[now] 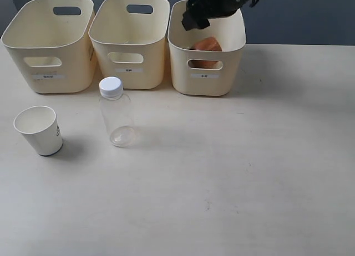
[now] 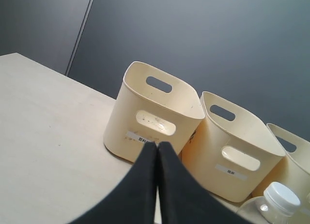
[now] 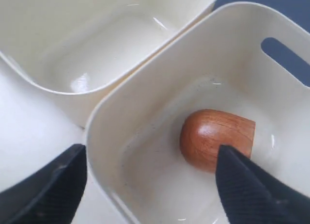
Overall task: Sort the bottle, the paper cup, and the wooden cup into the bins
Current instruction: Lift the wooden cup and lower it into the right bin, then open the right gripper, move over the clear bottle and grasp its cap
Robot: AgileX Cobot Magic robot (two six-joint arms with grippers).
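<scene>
The reddish-brown wooden cup [image 3: 218,136] lies on its side on the floor of the right bin [image 1: 227,37], showing there through the bin's front cutout as the wooden cup [image 1: 208,45]. My right gripper [image 3: 152,161] hovers open above that bin [image 3: 160,83], holding nothing; in the exterior view the right gripper [image 1: 195,16] hangs over the bin's rim. The clear bottle [image 1: 115,111] with a white cap stands on the table before the middle bin [image 1: 130,42]. The white paper cup [image 1: 39,129] stands upright at the left. My left gripper [image 2: 156,145] is shut and empty, facing the left bin [image 2: 155,115].
The left bin [image 1: 50,45] and the middle bin look empty inside. The bottle's cap [image 2: 281,197] shows at the corner of the left wrist view beside the middle bin [image 2: 235,146]. A dark wall stands behind the bins. The pale table [image 1: 233,173] stretches toward the front and right.
</scene>
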